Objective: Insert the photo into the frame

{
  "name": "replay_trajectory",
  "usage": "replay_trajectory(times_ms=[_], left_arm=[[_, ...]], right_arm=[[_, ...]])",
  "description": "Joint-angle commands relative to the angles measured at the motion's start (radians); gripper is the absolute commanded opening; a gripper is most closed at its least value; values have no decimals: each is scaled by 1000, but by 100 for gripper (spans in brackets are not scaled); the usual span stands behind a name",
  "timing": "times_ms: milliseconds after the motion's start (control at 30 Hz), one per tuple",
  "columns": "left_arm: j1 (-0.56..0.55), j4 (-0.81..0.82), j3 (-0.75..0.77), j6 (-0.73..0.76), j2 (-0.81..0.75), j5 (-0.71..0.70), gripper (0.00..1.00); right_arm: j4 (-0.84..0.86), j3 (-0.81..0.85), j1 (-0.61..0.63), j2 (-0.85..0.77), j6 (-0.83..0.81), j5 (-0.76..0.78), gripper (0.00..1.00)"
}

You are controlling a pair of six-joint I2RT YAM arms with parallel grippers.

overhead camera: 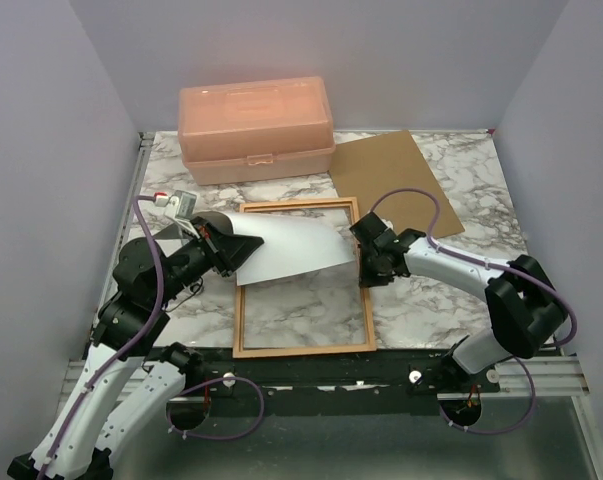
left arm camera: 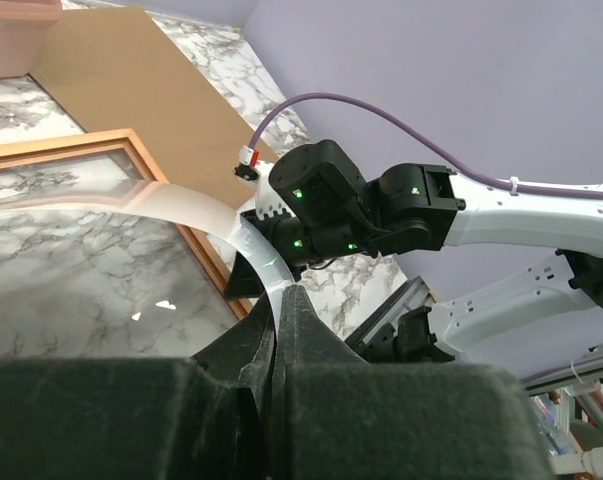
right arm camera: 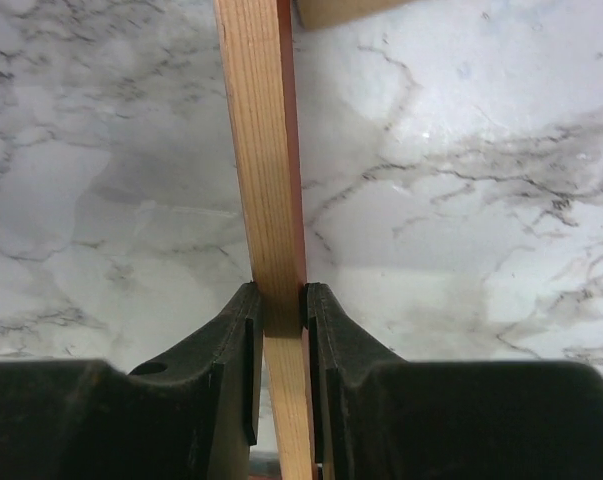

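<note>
One photo (overhead camera: 291, 245), white side up, clamped in the left gripper (left arm camera: 279, 300). One frame (overhead camera: 303, 349), its rail clamped by the right gripper (right arm camera: 279, 305). One backing board (overhead camera: 396, 180), one peach box (overhead camera: 256, 125).

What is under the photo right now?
The upper part of the frame lies under the photo. Part of its left rail and the table inside it are covered, so they cannot be seen.

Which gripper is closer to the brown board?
Right. The right gripper clamps the frame at its right rail, near the brown board; the left gripper holds the photo at the frame's left side.
</note>
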Motion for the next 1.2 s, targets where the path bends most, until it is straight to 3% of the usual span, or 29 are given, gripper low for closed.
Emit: replay_trajectory(times_ms=[0,367,500,667,1167], left_arm=[[3,17,9,16,7,40,0],[2,24,5,18,27,70,0],[3,15,6,22,26,72,0],[2,7,8,26,29,77,0],[3,-21,27,48,44,103,0]], right_arm=[[-66,-39,4,-52,87,75,8],[-40,-61,4,-98,86,88,8],[-38,-37,4,-92,69,86,24],[-29,-31,4,-92,66,73,32],[46,2,4,-39,45,16,36]])
